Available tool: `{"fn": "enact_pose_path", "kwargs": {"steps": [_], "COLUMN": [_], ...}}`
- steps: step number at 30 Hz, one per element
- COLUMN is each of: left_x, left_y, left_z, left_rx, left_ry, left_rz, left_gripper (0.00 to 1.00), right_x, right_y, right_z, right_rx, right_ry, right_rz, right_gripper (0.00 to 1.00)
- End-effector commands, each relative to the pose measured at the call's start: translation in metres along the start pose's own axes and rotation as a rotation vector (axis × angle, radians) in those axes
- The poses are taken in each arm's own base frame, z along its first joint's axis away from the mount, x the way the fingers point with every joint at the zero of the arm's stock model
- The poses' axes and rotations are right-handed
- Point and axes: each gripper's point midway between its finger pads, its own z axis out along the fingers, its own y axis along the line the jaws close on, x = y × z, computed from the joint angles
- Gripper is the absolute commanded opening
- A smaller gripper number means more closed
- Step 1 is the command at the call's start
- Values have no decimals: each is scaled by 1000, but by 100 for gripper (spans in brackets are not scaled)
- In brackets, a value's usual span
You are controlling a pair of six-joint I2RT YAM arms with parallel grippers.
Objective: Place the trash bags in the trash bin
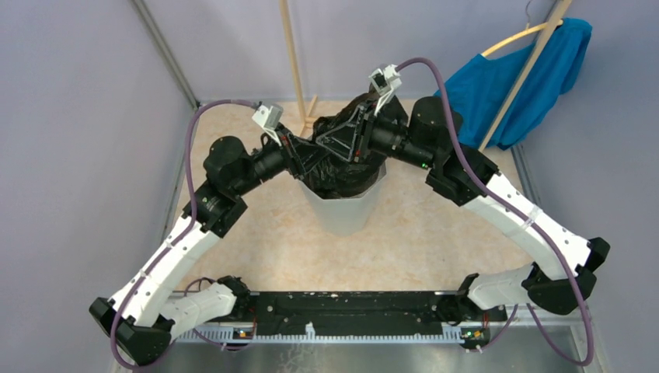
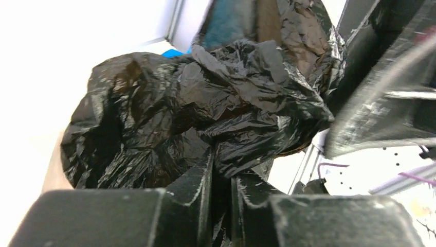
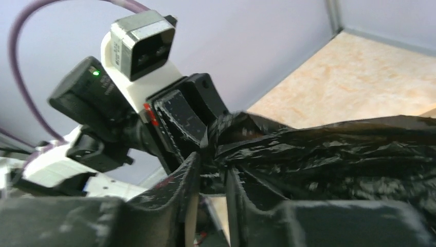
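Your trash bag [image 1: 342,148] sits bunched on the mouth of the trash bin [image 1: 342,210], part sunk inside and part heaped above the rim. Expect it to be feather-light, limp, slick and easy to tear, so take a gathered fold, never a single skin. Your left end effector [image 2: 222,170] is nearly closed with film pinched between its fingers. The right end effector [image 3: 212,164] stands narrow with a fold at its tips, but you cannot tell if it grips. The wad has no clear long axis and spreads roughly between the two arms. The bin stands upright on the table [image 1: 435,233], mouth up
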Motion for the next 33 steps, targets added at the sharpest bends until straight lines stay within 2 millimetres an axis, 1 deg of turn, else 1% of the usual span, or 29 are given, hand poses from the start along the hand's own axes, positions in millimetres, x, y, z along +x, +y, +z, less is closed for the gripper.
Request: {"fn": "enact_pose_path", "kwargs": {"steps": [1, 3, 6, 7, 8, 9, 10, 12, 14, 15, 17, 19, 21, 24, 25, 27, 29, 30, 31, 33], "left_x": [-6, 1, 9, 12, 14, 16, 16, 17, 17, 17, 20, 23, 25, 25, 24, 21, 20, 20, 20, 22], "left_y": [18, 27, 35, 37, 39, 41, 41, 41, 40, 40, 43, 44, 43, 42, 42, 41, 41, 40, 40, 41], "left_z": [-10, -18, -29, -32, -36, -39, -43, -49, -52, -53, -52, -51, -48, -47, -46, -46, -44, -42, -40, -37], "left_rx": [-126, -179, -231, -247, -263, -276, -283, -289, -290, -291, -298, -297, -286, -279, -278, -273, -269, -263, -258, -255], "left_ry": [-44, -46, -42, -43, -44, -47, -56, -76, -90, -95, -91, -84, -77, -79, -83, -93, -96, -96, -94, -88], "left_rz": [10, -1, -16, -22, -28, -34, -40, -53, -62, -66, -72, -79, -86, -91, -91, -90, -94, -97, -100, -106], "left_gripper": [16, 13, 8, 7, 7, 6, 6, 4, 4, 4, 3, 2, 1, 0, 0, 0, 0, 0, 0, 0], "right_x": [-22, -24, -30, -32, -38, -43, -47, -48, -42, -36, -23, -6, 12, 38, 47, 69, 88, 100, 106, 110], "right_y": [-12, -19, -29, -34, -47, -63, -78, -105, -119, -121, -125, -135, -147, -158, -160, -164, -167, -174, -181, -195], "right_z": [-25, -35, -52, -58, -65, -71, -76, -81, -78, -73, -61, -47, -32, -10, -3, 9, 17, 21, 21, 15], "right_rx": [100, 142, 208, 240, 312, 379, 430, 497, 492, 478, 440, 426, 415, 391, 390, 409, 450, 482, 533, 629], "right_ry": [-69, -74, -92, -93, -103, -105, -103, -80, -44, -29, 4, 45, 103, 195, 217, 263, 315, 354, 372, 374], "right_rz": [-84, -116, -173, -193, -204, -204, -201, -182, -155, -145, -121, -94, -73, -30, -30, -66, -119, -141, -166, -210], "right_gripper": [35, 48, 63, 71, 76, 77, 77, 75, 71, 69, 68, 66, 60, 47, 44, 44, 44, 43, 42, 42]}}
